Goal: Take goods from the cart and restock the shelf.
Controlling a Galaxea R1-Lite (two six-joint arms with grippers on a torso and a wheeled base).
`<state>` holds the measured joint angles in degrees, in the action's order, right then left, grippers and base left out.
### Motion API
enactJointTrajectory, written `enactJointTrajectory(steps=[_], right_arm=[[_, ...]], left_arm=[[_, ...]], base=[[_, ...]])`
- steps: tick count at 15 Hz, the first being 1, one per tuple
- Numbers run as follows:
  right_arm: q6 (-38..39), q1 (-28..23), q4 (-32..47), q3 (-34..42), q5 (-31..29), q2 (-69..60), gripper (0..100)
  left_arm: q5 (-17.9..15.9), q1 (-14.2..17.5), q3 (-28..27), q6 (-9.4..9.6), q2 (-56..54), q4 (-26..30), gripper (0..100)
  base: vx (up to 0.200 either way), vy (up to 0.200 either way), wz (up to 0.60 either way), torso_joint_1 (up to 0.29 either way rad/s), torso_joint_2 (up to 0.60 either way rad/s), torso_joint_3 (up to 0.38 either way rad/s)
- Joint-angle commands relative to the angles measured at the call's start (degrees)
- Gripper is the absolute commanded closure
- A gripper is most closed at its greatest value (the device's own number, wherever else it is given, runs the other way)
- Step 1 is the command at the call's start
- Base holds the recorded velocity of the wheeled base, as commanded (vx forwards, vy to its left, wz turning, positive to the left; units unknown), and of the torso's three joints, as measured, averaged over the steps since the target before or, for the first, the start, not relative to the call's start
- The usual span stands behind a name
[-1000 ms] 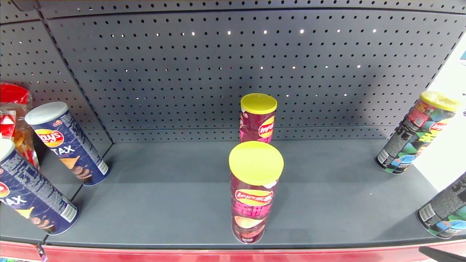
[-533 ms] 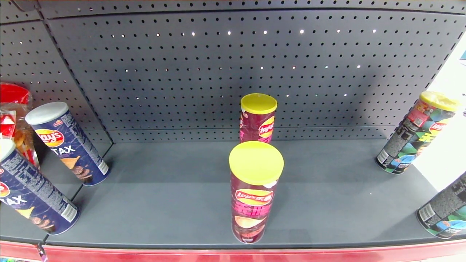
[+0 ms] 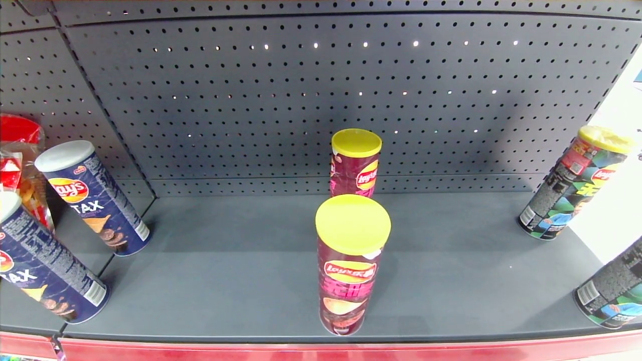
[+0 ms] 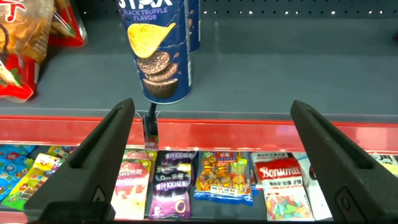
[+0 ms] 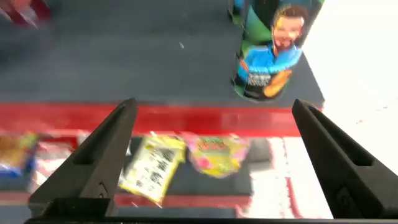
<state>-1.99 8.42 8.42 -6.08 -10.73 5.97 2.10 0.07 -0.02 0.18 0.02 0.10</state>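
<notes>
Two magenta chip cans with yellow lids stand upright on the grey shelf, one at the front and one behind it. Two blue cans stand at the left and two black-and-green cans at the right. My left gripper is open and holds nothing, in front of the red shelf lip, facing a blue can. My right gripper is open too and holds nothing, below the shelf's front edge near a black-and-green can.
A red snack bag sits at the far left of the shelf. A perforated back panel closes the shelf behind. Several small snack packets lie on the level under the red lip. Bare shelf floor lies on both sides of the magenta cans.
A dark tip of the right gripper at the head view's bottom right corner one second ago has dropped out of that view. The cans have not moved.
</notes>
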Motion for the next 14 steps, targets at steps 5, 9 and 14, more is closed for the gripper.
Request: enactJointTrajectory(steps=[5, 9, 14], right_arm=[[-7.9, -14.5, 3.7, -1.7, -5.1, 1.8, 0], [-8.5, -14.4, -4.6, 2.7, 12.8, -0.3, 0], [0.3, -8.7, -9.6, 5.4, 19.3, -5.9, 0]], left_arm=[[0.0, 0.0, 0.0, -0.01, 0.0, 0.0, 0], [0.0, 0.0, 0.0, -0.01, 0.0, 0.0, 0], [0.0, 0.0, -0.1, -0.01, 0.0, 0.0, 0]], base=[[0.000, 0.000, 0.00, 0.000, 0.00, 0.000], [0.000, 0.000, 0.00, 0.000, 0.00, 0.000], [0.000, 0.000, 0.00, 0.000, 0.00, 0.000]])
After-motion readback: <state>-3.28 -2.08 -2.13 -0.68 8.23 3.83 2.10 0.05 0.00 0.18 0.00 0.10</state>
